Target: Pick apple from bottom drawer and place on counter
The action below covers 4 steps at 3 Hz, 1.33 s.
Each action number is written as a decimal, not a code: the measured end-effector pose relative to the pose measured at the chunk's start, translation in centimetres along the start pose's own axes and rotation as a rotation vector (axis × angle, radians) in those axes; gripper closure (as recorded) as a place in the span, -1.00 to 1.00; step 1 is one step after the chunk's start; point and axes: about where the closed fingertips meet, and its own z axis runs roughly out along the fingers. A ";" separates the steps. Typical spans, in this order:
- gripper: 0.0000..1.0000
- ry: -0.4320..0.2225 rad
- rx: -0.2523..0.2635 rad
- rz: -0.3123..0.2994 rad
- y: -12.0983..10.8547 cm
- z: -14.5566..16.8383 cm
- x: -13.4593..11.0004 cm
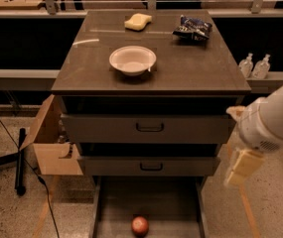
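Your gripper point(241, 168) hangs low at the right of the cabinet, well apart from the apple point(140, 225); it is open. The bottom drawer point(116, 207) is pulled out and the apple lies alone on its bare floor. It is probably firm, smooth, light and quick to roll, so grasp it across the widest middle. It is small, round and red with paler patches.

The bottom drawer point(116, 209) is cut off at its front by the lower edge. Right of it, the arm point(275, 118) runs off the right edge. The gripper point(238, 170) hangs blurred just right of the drawer. A cardboard box point(51, 155) to the left is partly hidden.
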 end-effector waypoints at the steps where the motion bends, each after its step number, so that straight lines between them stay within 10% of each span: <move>1: -1.00 -0.094 -0.030 0.034 2.3 6.7 1.2; 4: -1.00 -0.170 0.027 0.078 1.9 10.6 1.5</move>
